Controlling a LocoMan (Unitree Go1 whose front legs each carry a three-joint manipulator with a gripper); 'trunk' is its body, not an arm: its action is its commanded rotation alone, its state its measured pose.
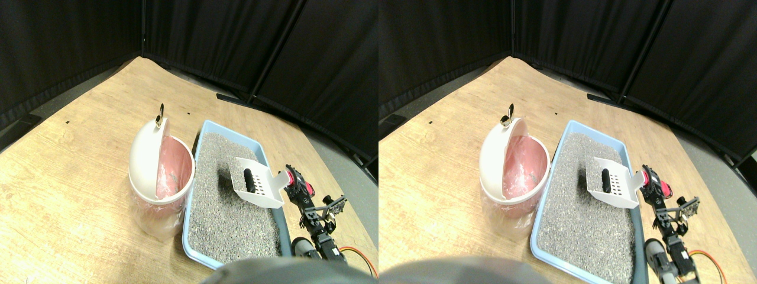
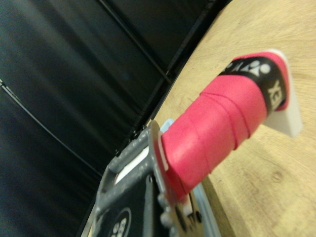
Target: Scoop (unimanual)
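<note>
A white slotted scoop (image 1: 258,183) hangs above the grey litter (image 1: 227,219) in the blue tray (image 1: 188,228), casting a shadow on it. A dark lump (image 1: 249,179) lies in the scoop's pan. My right gripper (image 1: 291,180) is shut on the scoop's red-wrapped handle (image 2: 222,128) over the tray's right rim. In the wrist view the handle runs out from the dark jaw frame (image 2: 133,197) to its free, white-tipped end (image 2: 290,116). Left of the tray stands a white bin (image 1: 142,160) with its swing lid tipped open, showing a pink liner (image 1: 176,168).
Tray and bin rest on a wooden table (image 1: 71,177) ringed by black curtains (image 1: 248,41). An orange cable (image 1: 362,258) trails beside the arm at the lower right. A strip of grey floor (image 1: 349,177) runs along the right edge.
</note>
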